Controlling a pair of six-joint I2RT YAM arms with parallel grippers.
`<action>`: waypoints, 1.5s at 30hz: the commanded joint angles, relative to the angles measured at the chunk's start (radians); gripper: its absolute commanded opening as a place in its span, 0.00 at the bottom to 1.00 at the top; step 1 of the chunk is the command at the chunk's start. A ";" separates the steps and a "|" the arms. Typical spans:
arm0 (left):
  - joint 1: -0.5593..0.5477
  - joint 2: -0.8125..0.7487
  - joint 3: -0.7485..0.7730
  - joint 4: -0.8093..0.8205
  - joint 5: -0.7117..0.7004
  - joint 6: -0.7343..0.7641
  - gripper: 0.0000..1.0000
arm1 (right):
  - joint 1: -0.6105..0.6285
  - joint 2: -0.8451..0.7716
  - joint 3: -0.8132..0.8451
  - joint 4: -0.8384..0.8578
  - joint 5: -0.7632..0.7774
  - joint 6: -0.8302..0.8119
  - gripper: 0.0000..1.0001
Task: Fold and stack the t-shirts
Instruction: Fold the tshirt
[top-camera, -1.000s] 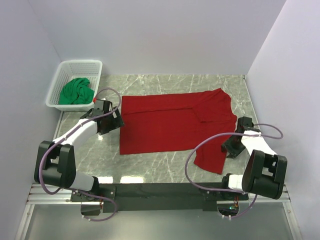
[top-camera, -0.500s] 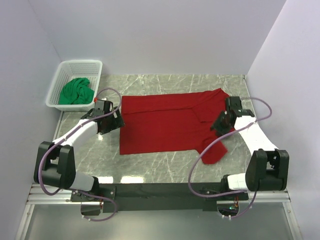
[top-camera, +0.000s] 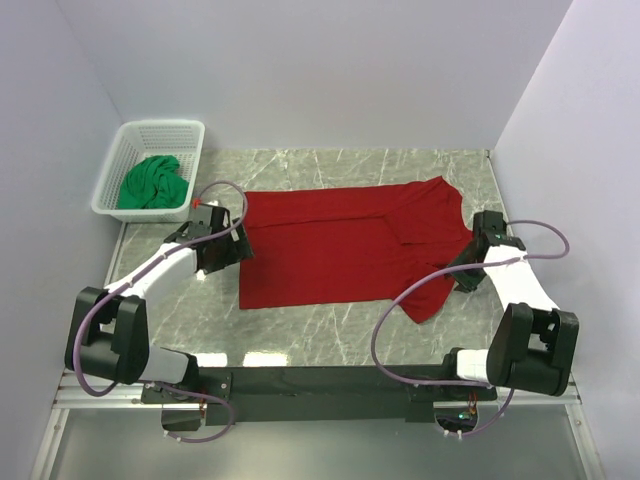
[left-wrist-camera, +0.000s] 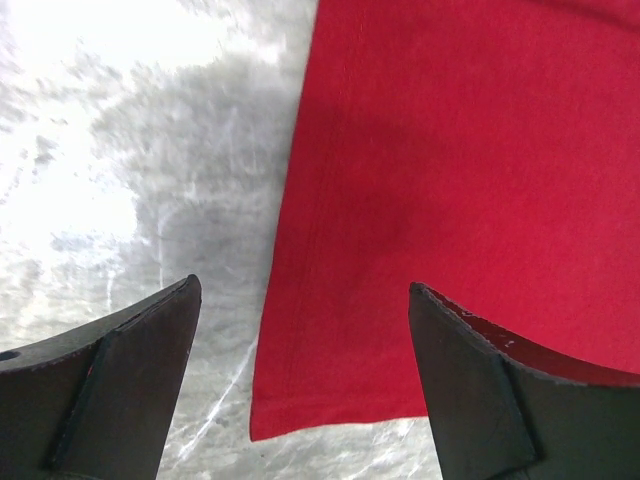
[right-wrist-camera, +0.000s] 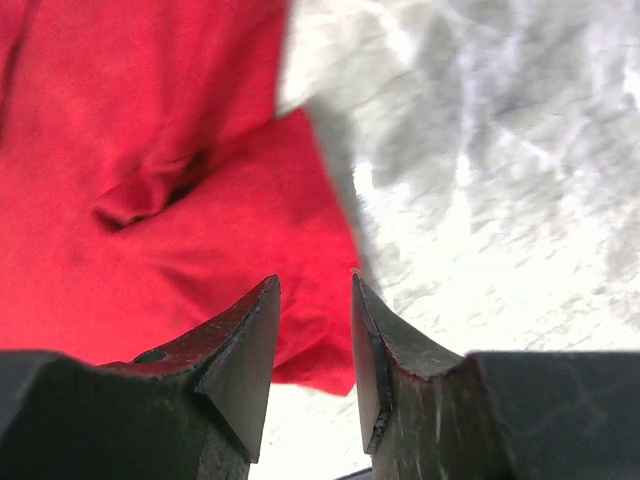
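**Q:** Where is the deep red fabric t-shirt (top-camera: 330, 250) lying?
**A:** It is lying spread on the grey marbled table (top-camera: 330, 335), with open marble running along its near and left edges. The left gripper (left-wrist-camera: 300, 290), jaws wide apart, is hanging over its left edge.
**Q:** And the right gripper (right-wrist-camera: 312, 285)?
**A:** Its jaws are standing narrowly apart, clamping nothing, over the sleeve's edge. 1 bright green crumpled t-shirt (top-camera: 152, 183) is sitting in the white plastic lattice basket (top-camera: 160, 126).

free: marble table (top-camera: 330, 335) strip nearside of red t-shirt (top-camera: 330, 245) | blocked: basket (top-camera: 150, 135) far-left corner; walls (top-camera: 560, 120) both sides
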 joint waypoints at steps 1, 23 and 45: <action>-0.019 -0.030 -0.026 -0.013 0.019 -0.006 0.90 | -0.031 -0.028 -0.043 0.072 -0.021 -0.027 0.42; -0.026 -0.004 -0.017 -0.006 0.005 0.010 0.89 | -0.131 -0.024 -0.106 0.072 -0.030 0.033 0.00; -0.028 -0.010 -0.012 -0.037 0.010 0.030 0.90 | -0.133 -0.597 -0.158 -0.386 -0.051 0.209 0.46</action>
